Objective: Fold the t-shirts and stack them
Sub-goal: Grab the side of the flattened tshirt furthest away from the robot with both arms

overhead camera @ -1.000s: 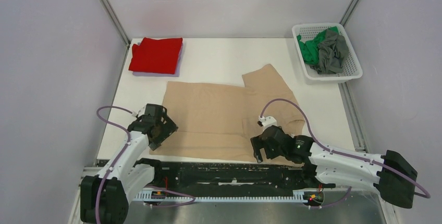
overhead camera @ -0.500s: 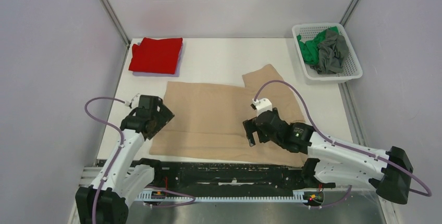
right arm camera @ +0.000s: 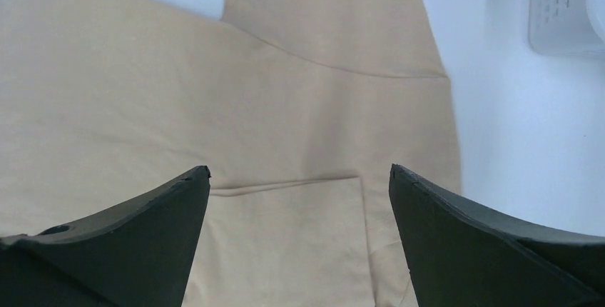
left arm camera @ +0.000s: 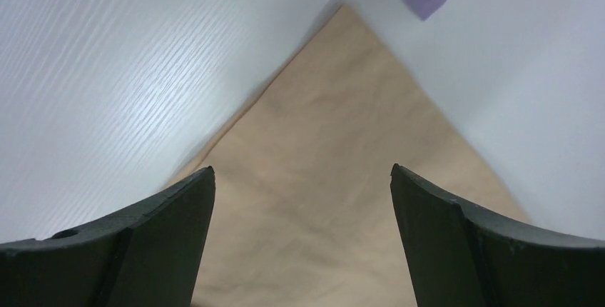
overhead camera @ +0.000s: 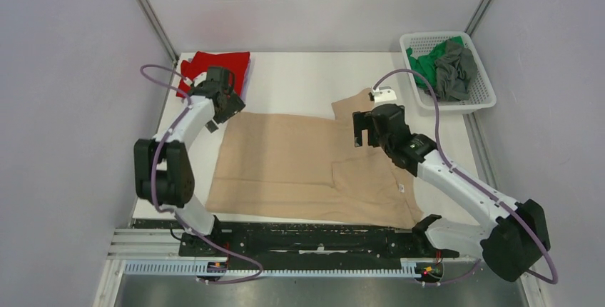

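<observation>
Over beige t-shirt (overhead camera: 285, 160), left hand (left arm camera: 301, 171), right hand (right arm camera: 300, 171) agape

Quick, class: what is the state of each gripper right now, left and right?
Left gripper: open, holding nothing, over a corner of the beige t-shirt.
Right gripper: open, holding nothing, over the same shirt.

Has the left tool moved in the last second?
Yes. From near the base rail, the left tool went toward the far side, and is now over the beige shirt's far left corner, beside the red shirt.
</observation>
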`<state>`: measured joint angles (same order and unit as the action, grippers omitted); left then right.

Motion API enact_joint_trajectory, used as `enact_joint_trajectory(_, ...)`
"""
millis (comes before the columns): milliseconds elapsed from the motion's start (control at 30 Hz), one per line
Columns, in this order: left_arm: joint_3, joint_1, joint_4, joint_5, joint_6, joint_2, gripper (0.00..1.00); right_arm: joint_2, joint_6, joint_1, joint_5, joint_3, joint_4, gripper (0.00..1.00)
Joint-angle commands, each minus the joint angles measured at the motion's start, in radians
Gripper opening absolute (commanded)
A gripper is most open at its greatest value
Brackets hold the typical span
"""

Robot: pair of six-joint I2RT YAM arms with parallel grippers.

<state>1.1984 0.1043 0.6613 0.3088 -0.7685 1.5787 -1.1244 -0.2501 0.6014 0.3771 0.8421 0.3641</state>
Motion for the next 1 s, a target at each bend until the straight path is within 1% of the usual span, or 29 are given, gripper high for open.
enact_joint_trajectory(0,0.191,-0.019,-0.01,0.022,0.07,0.195,0.94,-0.059,0.053,-0.091,-0.074,0.052,-0.074,0.98)
enact_joint_trajectory(133,0.349,-0.026,0.016,0.032,0.072,0.357,0.83,-0.106,0.056,-0.184,-0.158,0.057,-0.106,0.98)
enact_joint_trajectory(167,0.366,-0.027,0.017,0.038,0.065,0.382,0.81,-0.118,0.055,-0.2,-0.174,0.06,-0.109,0.98)
enact_joint_trajectory(300,0.388,-0.035,0.011,0.044,0.043,0.449,0.78,-0.148,0.053,-0.262,-0.204,0.064,-0.112,0.98)
enact_joint_trajectory(433,0.394,-0.039,-0.001,0.048,0.025,0.495,0.75,-0.167,0.052,-0.296,-0.228,0.062,-0.113,0.98)
enact_joint_trajectory(700,0.428,-0.041,0.025,0.093,-0.003,0.554,0.71,-0.162,0.052,-0.305,-0.238,0.023,-0.101,0.98)
enact_joint_trajectory(900,0.428,-0.04,0.062,0.094,-0.007,0.565,0.64,-0.13,0.052,-0.31,-0.208,0.005,-0.104,0.98)
enact_joint_trajectory(967,0.432,-0.041,0.073,0.084,-0.003,0.572,0.6,-0.127,0.052,-0.311,-0.203,0.0,-0.105,0.98)
